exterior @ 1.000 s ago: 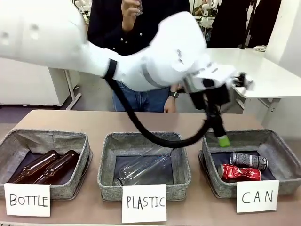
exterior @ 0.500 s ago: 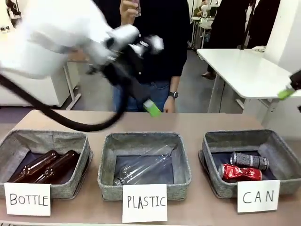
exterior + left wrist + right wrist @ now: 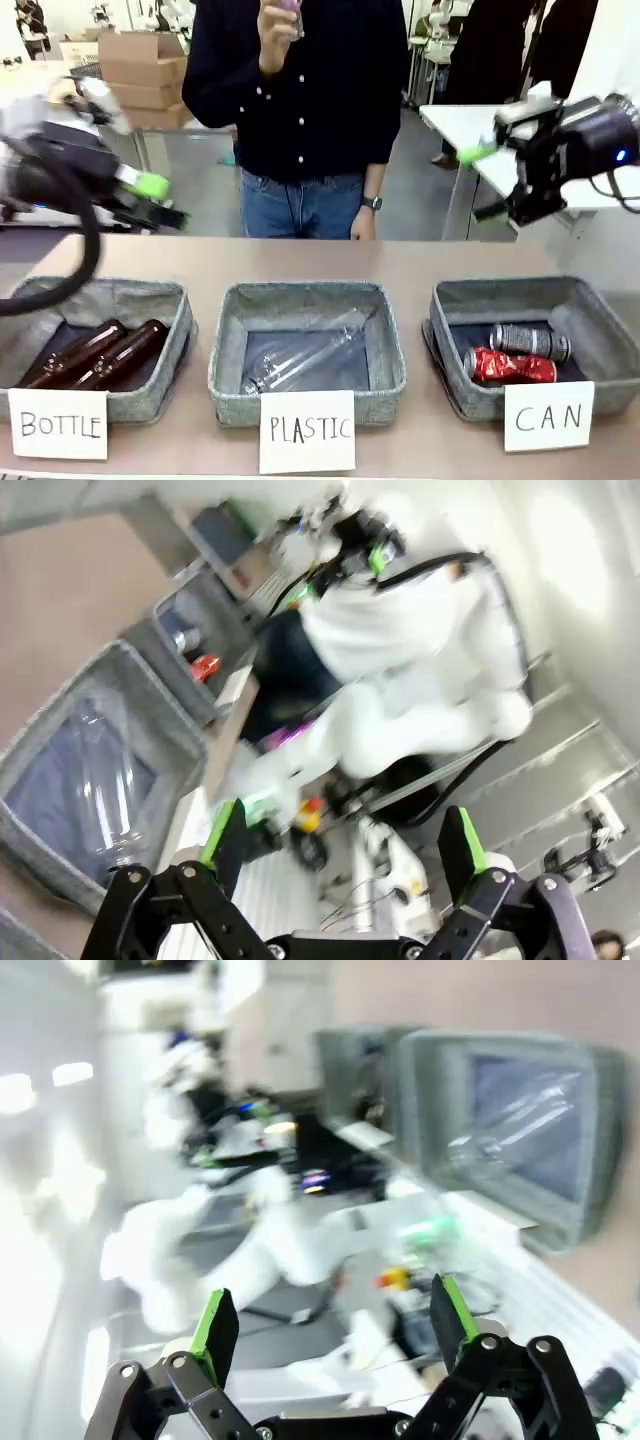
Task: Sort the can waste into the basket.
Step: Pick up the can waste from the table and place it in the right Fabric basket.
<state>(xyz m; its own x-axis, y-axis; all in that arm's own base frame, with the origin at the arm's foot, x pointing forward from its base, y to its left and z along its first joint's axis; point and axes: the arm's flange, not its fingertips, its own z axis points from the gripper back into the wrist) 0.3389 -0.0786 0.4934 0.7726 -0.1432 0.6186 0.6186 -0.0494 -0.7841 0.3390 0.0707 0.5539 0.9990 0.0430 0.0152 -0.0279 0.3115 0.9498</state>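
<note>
From the front, the black can and red can lie touching in the basket signed "CAN", at the worktop's right. The left gripper and right gripper hang raised on either side.

In the left wrist view, its fingers are spread wide, empty.

In the right wrist view, its fingers likewise gape, holding nothing.

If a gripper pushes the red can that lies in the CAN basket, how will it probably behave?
The red can lies on its side, so it would probably roll a little, but the black can and the basket wall close beside it should stop it soon. It looks dented, so it is likely thin, light and easily crushed further.
</note>
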